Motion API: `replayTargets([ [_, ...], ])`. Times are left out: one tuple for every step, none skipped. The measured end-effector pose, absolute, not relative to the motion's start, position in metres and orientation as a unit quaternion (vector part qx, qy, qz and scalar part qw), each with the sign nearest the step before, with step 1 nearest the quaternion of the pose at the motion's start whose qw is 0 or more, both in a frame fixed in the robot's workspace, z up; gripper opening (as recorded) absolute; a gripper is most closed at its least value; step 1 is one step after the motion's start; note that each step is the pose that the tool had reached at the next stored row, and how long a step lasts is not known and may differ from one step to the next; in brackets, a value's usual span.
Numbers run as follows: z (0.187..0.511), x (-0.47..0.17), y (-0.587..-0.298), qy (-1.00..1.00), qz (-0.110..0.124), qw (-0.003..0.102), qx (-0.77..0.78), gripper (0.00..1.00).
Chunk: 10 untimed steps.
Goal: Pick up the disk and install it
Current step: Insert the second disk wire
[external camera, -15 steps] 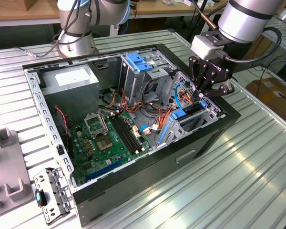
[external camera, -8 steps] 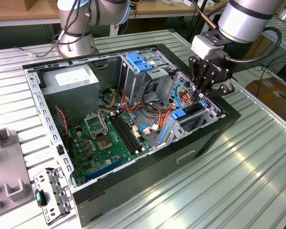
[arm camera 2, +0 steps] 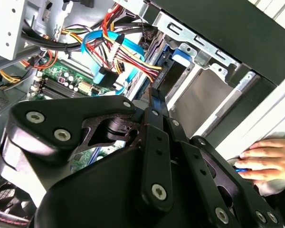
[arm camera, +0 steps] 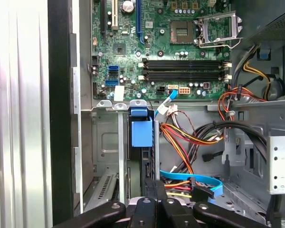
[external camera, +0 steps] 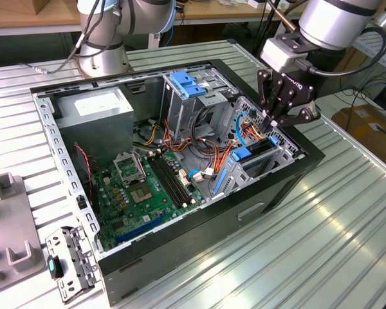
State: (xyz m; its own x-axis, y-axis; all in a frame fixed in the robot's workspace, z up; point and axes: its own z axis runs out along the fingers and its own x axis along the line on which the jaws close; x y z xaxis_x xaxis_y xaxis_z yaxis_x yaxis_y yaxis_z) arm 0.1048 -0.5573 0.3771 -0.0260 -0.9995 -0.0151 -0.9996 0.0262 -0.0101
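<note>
1. The disk (external camera: 254,154) sits edge-up in the drive bay (external camera: 280,151) at the front corner of the computer case (external camera: 199,222); in the first wrist view its blue rail tab (arm camera: 141,132) stands in the slot, so insertion looks largely done, final seating unconfirmed.
2. The gripper (external camera: 275,121) hovers just above the bay; its fingers look drawn together, clamped on nothing.
3. Red and orange cables (arm camera: 185,140) and a blue ribbon cable (arm camera: 192,179) crowd beside the slot.
4. A hand (arm camera 2: 266,159) rests outside the case.
</note>
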Motion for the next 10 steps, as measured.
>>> replayTargets([
  [0.38,0.105,-0.557,0.716,0.002,0.009,-0.698,0.11],
  [0.383,0.105,-0.557,0.716,0.003,0.01,-0.698,0.11],
  [0.386,0.105,-0.557,0.716,0.003,0.01,-0.698,0.11],
  [0.39,0.105,-0.557,0.716,0.003,0.01,-0.698,0.11],
  [0.393,0.105,-0.557,0.716,0.003,0.01,-0.698,0.11],
  [0.394,0.105,-0.554,0.716,0.003,0.01,-0.698,0.11],
  [0.394,0.105,-0.551,0.716,0.003,0.01,-0.698,0.11],
  [0.395,0.105,-0.548,0.716,0.003,0.01,-0.698,0.11],
  [0.395,0.105,-0.544,0.716,0.003,0.01,-0.698,0.11],
  [0.395,0.105,-0.54,0.716,0.003,0.01,-0.698,0.11],
])
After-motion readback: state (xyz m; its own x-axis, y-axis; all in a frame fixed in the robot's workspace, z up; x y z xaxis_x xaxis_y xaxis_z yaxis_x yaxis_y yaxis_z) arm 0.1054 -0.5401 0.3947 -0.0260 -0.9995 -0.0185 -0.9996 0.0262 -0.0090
